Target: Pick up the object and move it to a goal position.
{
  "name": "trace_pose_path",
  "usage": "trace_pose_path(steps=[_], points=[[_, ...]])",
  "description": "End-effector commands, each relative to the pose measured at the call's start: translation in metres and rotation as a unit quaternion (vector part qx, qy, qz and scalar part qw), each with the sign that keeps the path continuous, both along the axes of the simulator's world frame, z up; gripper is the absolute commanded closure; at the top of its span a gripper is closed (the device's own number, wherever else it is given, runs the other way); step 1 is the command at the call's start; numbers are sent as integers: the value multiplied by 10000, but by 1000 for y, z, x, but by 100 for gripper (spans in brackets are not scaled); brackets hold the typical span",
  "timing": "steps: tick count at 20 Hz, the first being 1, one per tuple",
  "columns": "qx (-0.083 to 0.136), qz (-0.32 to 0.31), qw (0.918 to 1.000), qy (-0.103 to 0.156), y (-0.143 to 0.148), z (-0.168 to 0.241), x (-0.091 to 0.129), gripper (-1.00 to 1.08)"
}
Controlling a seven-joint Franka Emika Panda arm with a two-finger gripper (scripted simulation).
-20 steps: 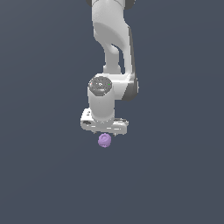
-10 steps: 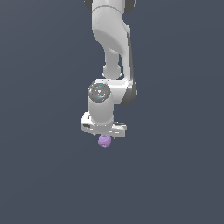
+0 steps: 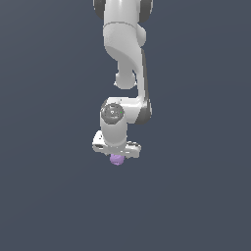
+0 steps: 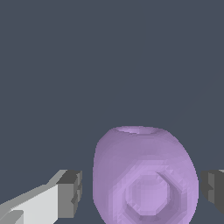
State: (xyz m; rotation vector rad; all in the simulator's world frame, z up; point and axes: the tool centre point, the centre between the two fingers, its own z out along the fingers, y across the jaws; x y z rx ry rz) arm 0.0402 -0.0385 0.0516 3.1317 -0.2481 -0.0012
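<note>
So the white arm (image 3: 125,54) is reaching down with its pincer (image 3: 116,156) right over the little light-purple ball (image 3: 116,159), which pokes out just below the hand against the plain dark grey floor (image 3: 196,196). From the wrist view the ball (image 4: 145,177) sits between the two grey pads (image 4: 70,192), and there's a visible gap on each side, so the pincer looks spread and not pinching it
</note>
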Motion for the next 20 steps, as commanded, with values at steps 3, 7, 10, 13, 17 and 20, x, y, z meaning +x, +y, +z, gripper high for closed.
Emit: trace_pose_path(steps=[3, 7, 10, 13, 17, 20], points=[[0, -1, 10000, -4, 0, -12, 1, -92], [0, -1, 10000, -4, 0, -12, 1, 108], [0, -1, 10000, -4, 0, -12, 1, 108], [0, -1, 10000, -4, 0, -12, 1, 108], [0, -1, 10000, -6, 0, -12, 2, 108], [0, -1, 10000, -6, -1, -7, 1, 108]])
